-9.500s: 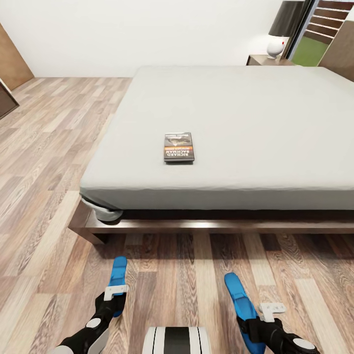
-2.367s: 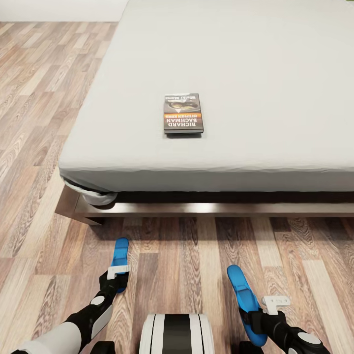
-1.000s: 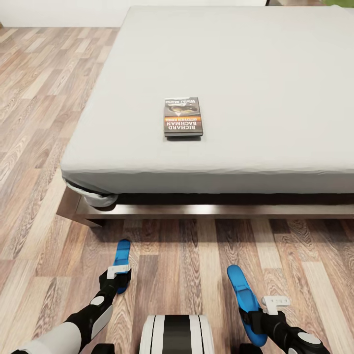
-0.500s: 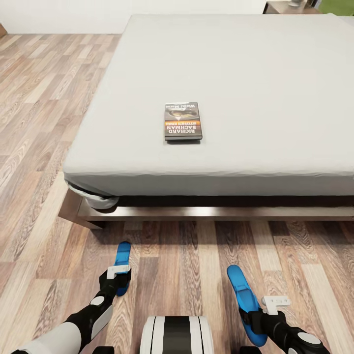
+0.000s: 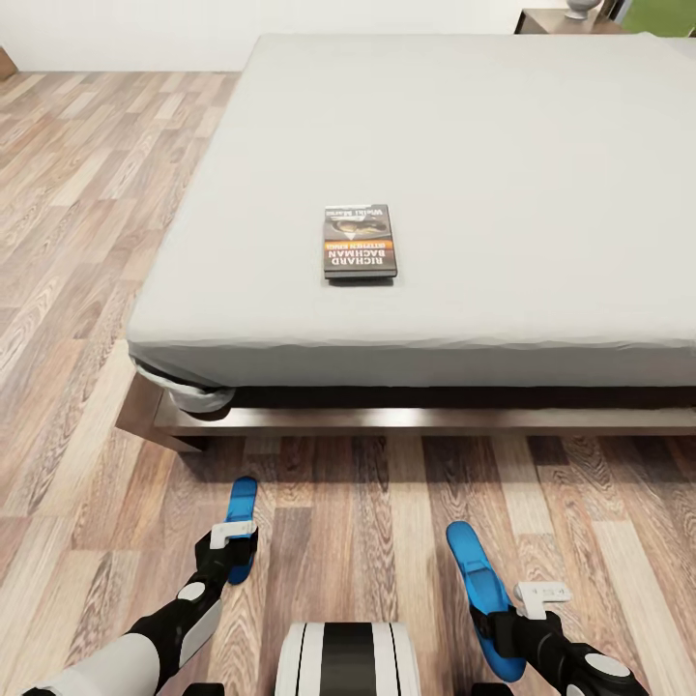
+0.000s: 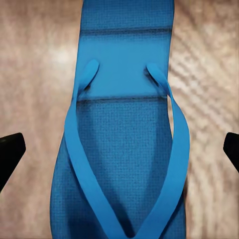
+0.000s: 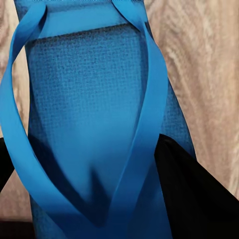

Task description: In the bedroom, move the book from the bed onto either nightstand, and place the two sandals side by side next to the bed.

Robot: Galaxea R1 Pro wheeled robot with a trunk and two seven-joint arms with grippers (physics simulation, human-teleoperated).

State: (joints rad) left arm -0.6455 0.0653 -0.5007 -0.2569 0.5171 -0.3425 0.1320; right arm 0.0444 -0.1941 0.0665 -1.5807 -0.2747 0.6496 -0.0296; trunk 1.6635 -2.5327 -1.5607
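Not gripping sandals (image 5: 239,527): both claws (image 5: 235,554) open.

Wood-plank floor (image 5: 87,232), mixed light and brown boards, ahead of jaws and off to their left. White wall (image 5: 126,34) along far edge. Green patch (image 5: 667,12) at far right corner. Even, soft light.

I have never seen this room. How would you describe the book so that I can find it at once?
Look at the large bed with the plain pale grey mattress. The book lies flat on it, near the foot edge and toward the left corner. It is the one object on the mattress: a thin dark paperback with an orange band and white lettering.
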